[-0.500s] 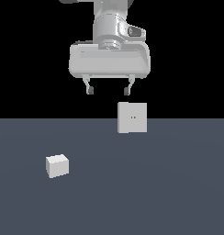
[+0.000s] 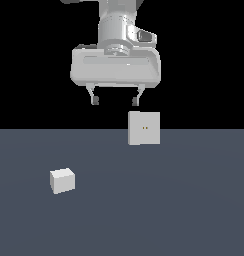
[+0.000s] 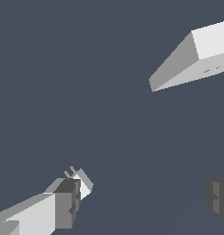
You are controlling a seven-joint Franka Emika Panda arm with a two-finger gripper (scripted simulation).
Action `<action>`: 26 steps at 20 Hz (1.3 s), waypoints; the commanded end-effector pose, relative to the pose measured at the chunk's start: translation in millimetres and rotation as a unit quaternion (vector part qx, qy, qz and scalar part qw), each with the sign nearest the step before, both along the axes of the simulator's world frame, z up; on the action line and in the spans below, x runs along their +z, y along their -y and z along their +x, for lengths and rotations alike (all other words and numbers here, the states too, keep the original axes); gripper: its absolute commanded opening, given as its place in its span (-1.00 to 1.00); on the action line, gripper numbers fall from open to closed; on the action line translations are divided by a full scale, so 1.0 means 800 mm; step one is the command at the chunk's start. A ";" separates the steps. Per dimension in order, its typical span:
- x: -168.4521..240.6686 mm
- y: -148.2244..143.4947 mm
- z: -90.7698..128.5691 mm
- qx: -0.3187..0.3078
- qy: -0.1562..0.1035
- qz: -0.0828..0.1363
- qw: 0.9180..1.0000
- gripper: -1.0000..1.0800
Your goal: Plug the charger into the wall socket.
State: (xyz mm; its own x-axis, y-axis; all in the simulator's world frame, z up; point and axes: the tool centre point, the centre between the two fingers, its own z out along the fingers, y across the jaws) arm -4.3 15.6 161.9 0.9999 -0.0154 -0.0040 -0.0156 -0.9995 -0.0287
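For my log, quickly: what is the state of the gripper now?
Gripper: open, holding nothing; the charger lies apart on the floor.

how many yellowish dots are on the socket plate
2. Both sit side by side at the centre of the wall socket, which stands upright on the floor toward the exterior view's right. The wrist view shows the same pair on its face.

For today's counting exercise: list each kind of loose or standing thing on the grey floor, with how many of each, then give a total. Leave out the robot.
Small off-white block (the charger): 1
Upright white square plate with two yellowish dots (the wall socket): 1
Total: 2
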 end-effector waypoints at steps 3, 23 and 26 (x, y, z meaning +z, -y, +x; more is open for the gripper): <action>-0.011 -0.013 -0.007 0.030 0.011 0.002 0.999 0.92; -0.098 -0.093 -0.077 0.260 0.098 0.018 0.960 0.92; -0.108 -0.099 -0.085 0.283 0.107 0.020 0.953 0.92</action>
State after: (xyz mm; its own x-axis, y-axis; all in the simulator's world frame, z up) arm -69.3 92.3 79.6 0.8416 0.5013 0.2010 0.5141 -0.8576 -0.0136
